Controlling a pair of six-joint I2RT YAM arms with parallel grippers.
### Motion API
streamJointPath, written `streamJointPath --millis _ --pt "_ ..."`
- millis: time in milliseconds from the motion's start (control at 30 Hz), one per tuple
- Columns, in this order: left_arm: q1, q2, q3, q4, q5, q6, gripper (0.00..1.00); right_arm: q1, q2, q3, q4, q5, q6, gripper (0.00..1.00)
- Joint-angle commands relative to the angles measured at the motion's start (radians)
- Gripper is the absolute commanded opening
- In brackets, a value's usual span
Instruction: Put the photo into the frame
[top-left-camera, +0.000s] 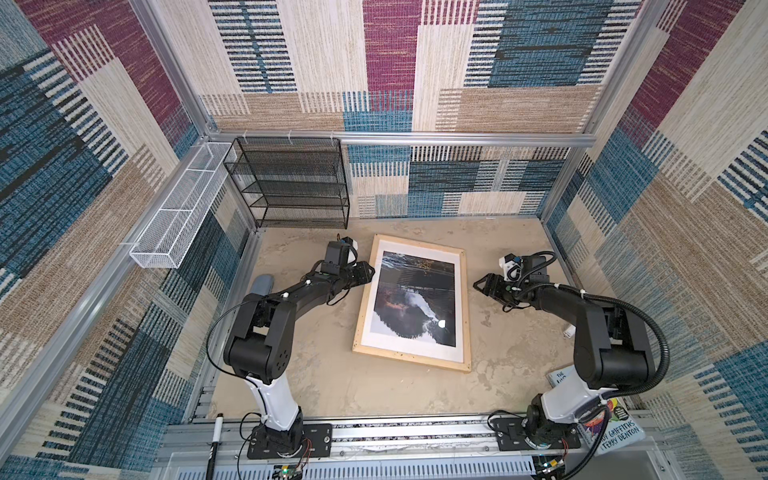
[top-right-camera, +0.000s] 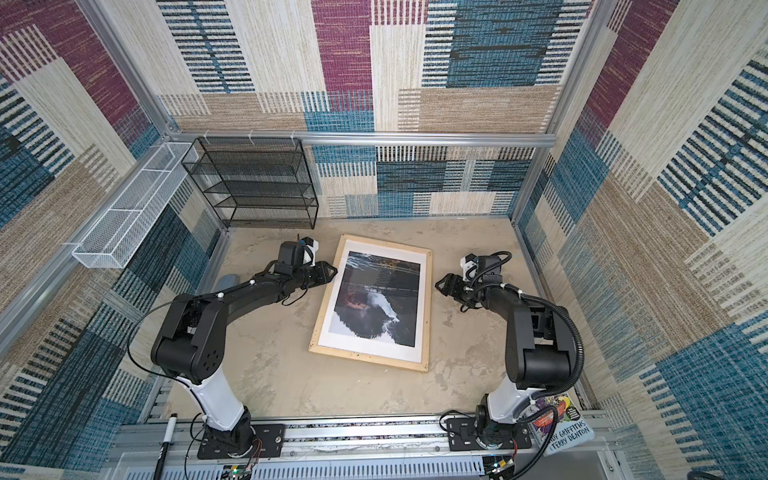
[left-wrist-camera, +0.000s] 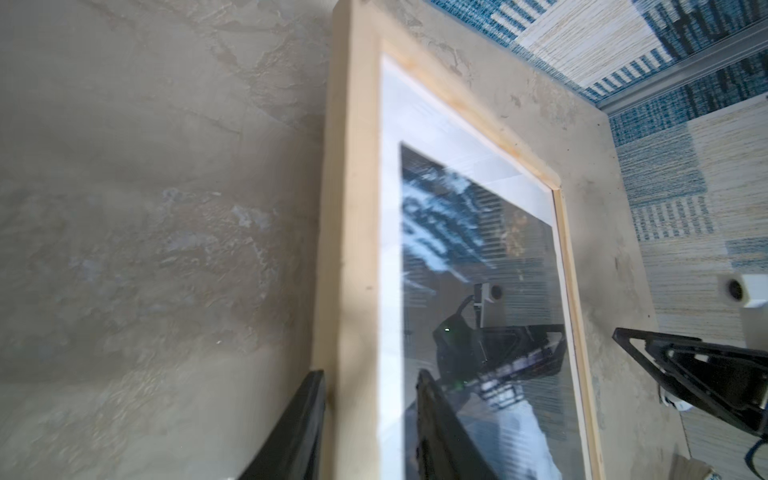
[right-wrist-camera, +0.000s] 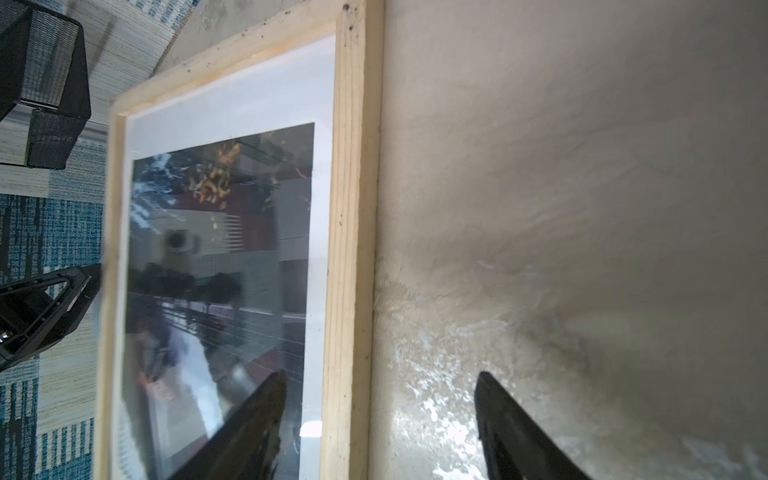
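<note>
The pale wood frame (top-left-camera: 409, 360) (top-right-camera: 368, 358) lies flat and slightly askew in the middle of the table. The photo (top-left-camera: 415, 297) (top-right-camera: 378, 297), a dark waterfall scene with a white border, lies inside it and shows reflections. My left gripper (top-left-camera: 371, 270) (left-wrist-camera: 370, 374) is at the frame's left rail (left-wrist-camera: 353, 249). Its fingers stand apart, one beside the rail's outer side and one over the photo's edge. My right gripper (top-left-camera: 478, 286) (right-wrist-camera: 381, 374) hovers open just right of the frame's right rail (right-wrist-camera: 349, 208), holding nothing.
A black mesh shelf (top-left-camera: 291, 183) stands at the back left, with a white wire basket (top-left-camera: 183, 216) on the left wall. A book (top-left-camera: 615, 428) lies by the right arm's base. A black marker (top-left-camera: 216, 436) rests on the front rail. A grey object (top-left-camera: 262, 284) lies behind the left arm.
</note>
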Motion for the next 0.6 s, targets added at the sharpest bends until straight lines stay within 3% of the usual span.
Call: streamJointPath --millis 0,200,333,567 --pt "0.011 0.014 -0.009 0.102 0.035 0.014 0.41 0.015 0.008 0.002 0.038 0.008 0.008 0.74" --pt "0.028 0.039 -0.009 0.100 0.042 0.014 0.42 0.032 0.016 0.020 0.018 0.031 0.007 0.74" --pt "0.030 -0.003 -0.014 -0.042 -0.050 0.016 0.41 0.034 0.026 0.039 0.009 0.071 0.016 0.73" --pt "0.018 -0.128 -0.114 -0.301 -0.230 -0.007 0.35 0.033 0.109 0.141 -0.020 0.162 0.006 0.49"
